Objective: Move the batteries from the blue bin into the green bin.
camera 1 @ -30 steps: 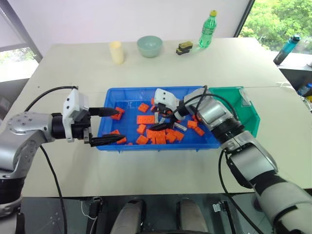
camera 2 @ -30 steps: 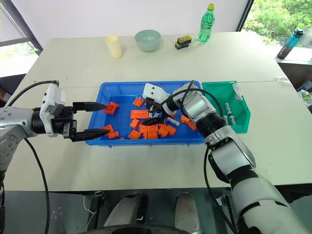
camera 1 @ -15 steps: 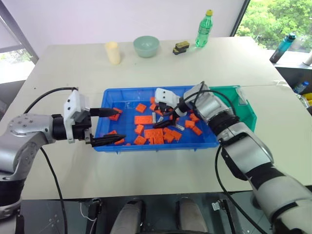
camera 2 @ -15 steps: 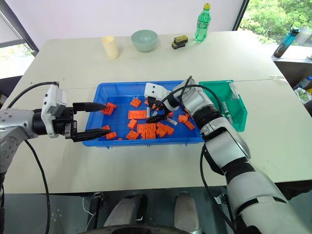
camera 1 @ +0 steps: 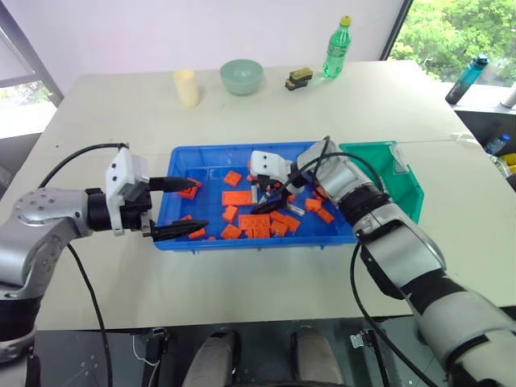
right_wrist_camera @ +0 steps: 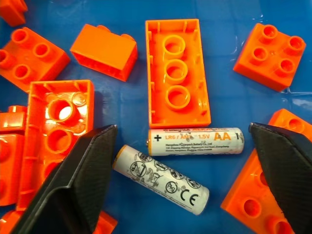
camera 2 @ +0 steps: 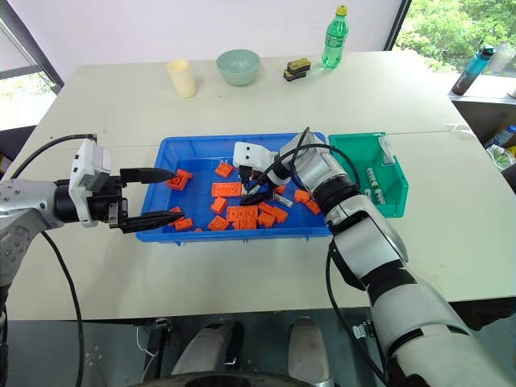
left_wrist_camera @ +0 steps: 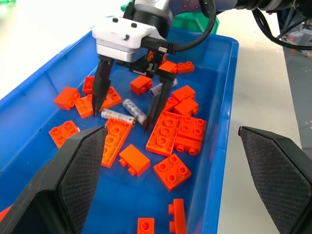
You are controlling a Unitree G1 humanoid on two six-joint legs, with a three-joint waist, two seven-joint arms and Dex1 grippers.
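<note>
The blue bin (camera 1: pixel 242 148) lies mid-table, strewn with orange bricks (camera 1: pixel 256 221). Two silver batteries (right_wrist_camera: pixel 195 142) (right_wrist_camera: pixel 162 179) lie side by side on its floor among the bricks, and a third battery (left_wrist_camera: pixel 163 87) sits just to the right of them. My right gripper (left_wrist_camera: pixel 124 121) points down into the bin, open, its fingers standing either side of the pair without touching them. My left gripper (camera 1: pixel 198 205) hovers open over the bin's left end, holding nothing. The green bin (camera 2: pixel 361 155) stands against the blue bin's right side with batteries (camera 2: pixel 373 179) in it.
At the table's far side stand a cream cup (camera 1: pixel 189 86), a pale green bowl (camera 1: pixel 242 76), a black-and-yellow object (camera 1: pixel 300 78) and a green bottle (camera 1: pixel 339 48). A blue bottle (camera 1: pixel 470 78) stands off to the right.
My right wrist has rolled a little above the batteries and its fingers have stayed open. The left arm has kept still.
</note>
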